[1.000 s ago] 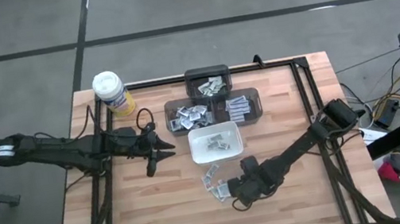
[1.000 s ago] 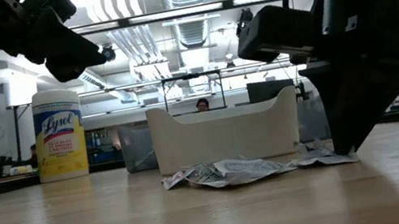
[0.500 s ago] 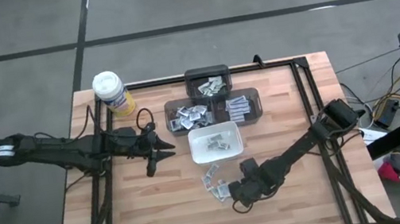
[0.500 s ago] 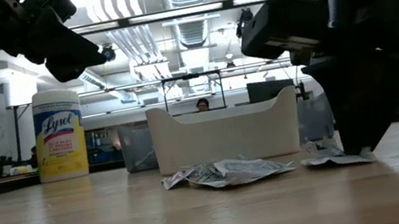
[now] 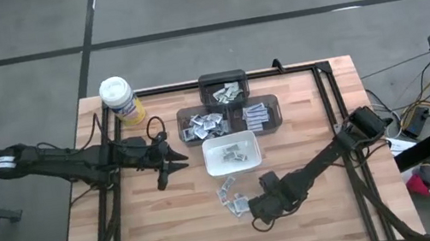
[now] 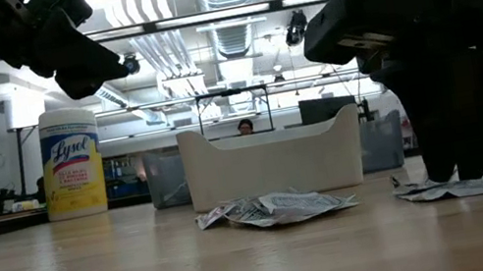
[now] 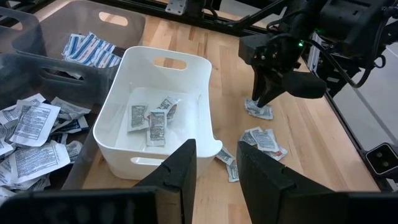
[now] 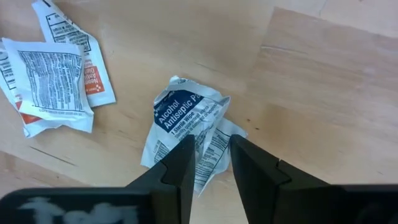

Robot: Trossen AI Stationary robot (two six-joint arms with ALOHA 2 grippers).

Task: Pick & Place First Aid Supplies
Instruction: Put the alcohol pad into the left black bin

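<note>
My right gripper [image 8: 211, 158] points down at a crumpled alcohol-wipe packet [image 8: 186, 118] that lies on the wooden table, near the front of the white dish [image 5: 208, 160]. It is open, with one finger on either side of the packet's raised middle. Several more packets [image 5: 230, 196] lie flat on the table beside it, and three [image 7: 152, 118] lie in the dish. My left gripper [image 5: 164, 179] hangs open above the table, left of the dish, with nothing in it. My right gripper comes at the crumpled packet [image 6: 450, 189] from above, and its fingertips [image 8: 180, 168] straddle the crumpled middle. The packet lies on the table. Whether the fingertips touch it I cannot tell.
Three dark bins [image 5: 224, 90] holding sorted packets stand behind the dish. A yellow canister [image 5: 121, 99] with a white lid stands at the far left corner. Bare wood lies to the near left and near right of the loose packets.
My right gripper's fingertips have shifted a little toward the table's right edge, and the crumpled packet has slid along the table with them. In the low view the tip was one shut point and now shows two fingers apart: it has opened.
</note>
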